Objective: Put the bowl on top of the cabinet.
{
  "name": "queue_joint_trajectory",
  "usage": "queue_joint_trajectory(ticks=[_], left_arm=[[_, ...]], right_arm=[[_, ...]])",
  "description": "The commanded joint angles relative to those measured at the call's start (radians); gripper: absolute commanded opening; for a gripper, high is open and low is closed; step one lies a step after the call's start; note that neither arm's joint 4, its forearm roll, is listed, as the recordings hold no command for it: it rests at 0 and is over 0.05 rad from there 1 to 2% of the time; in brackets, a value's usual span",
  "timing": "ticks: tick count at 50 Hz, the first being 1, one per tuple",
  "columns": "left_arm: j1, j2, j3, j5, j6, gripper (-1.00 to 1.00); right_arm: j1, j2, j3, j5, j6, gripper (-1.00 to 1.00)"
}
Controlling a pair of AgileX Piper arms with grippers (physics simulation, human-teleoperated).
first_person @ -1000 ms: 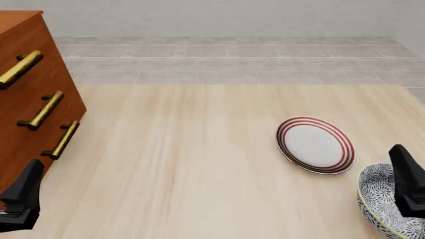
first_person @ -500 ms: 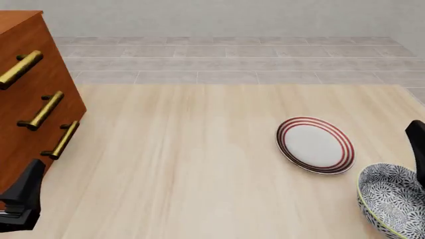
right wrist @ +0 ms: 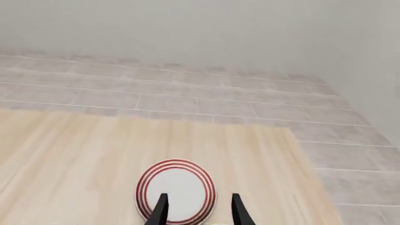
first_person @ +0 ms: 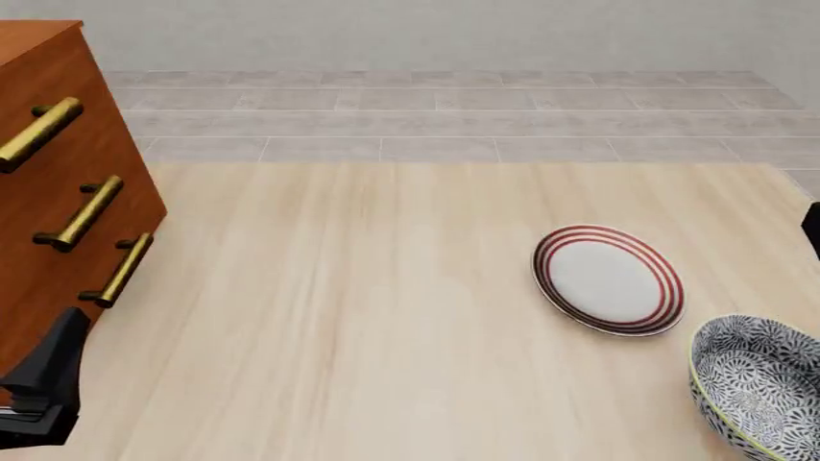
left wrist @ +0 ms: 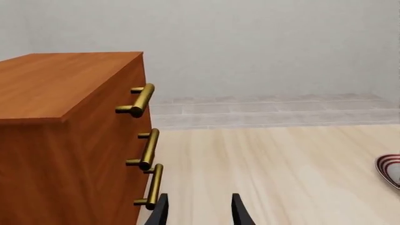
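Note:
The bowl [first_person: 759,389], black-and-white patterned with a pale rim, sits on the table at the near right corner, partly cut off by the front view's edge. Nothing holds it. The reddish-brown cabinet [first_person: 58,192] with brass bar handles [first_person: 80,213] stands at the far left; its flat top [left wrist: 56,79] shows in the left wrist view. My left gripper [left wrist: 198,213] is open and empty, low beside the cabinet front [first_person: 45,384]. My right gripper [right wrist: 196,211] is open and empty, raised above the plate; only a dark sliver [first_person: 812,229] of it shows at the front view's right edge.
A flat white plate with red rings [first_person: 608,279] lies on the table just beyond and left of the bowl, also visible as the plate [right wrist: 176,190] under the right fingers. The wooden table [first_person: 359,317] ends at a tiled floor [first_person: 436,115] behind.
The right arm has lifted away from the bowl and slid toward the right edge, uncovering the bowl. The bowl, plate and left arm have not moved.

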Motion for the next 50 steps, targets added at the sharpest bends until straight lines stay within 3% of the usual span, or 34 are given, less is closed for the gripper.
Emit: queue_joint_trajectory(ticks=[1,7,28,40,46,49,50], left_arm=[[-0.002,0.0,0.0,-0.001,0.0,1.0],[-0.002,0.0,0.0,-0.001,-0.002,1.0],[-0.002,0.0,0.0,-0.001,-0.009,1.0],[-0.01,0.0,-0.001,-0.005,-0.004,1.0],[-0.011,0.0,-0.001,-0.007,-0.006,1.0],[-0.015,0.0,-0.001,-0.007,-0.006,1.0],[-0.016,0.0,-0.002,-0.007,-0.006,1.0]], right_arm=[[-0.064,0.063,-0.065,0.066,-0.027,1.0],[-0.145,0.139,-0.083,0.085,-0.036,1.0],[-0.188,0.191,-0.115,0.139,-0.043,1.0],[-0.213,0.228,-0.182,0.2,0.025,1.0],[-0.26,0.256,-0.199,0.224,0.018,1.0],[-0.266,0.243,-0.213,0.228,0.058,1.0],[-0.279,0.252,-0.21,0.229,0.044,1.0]])
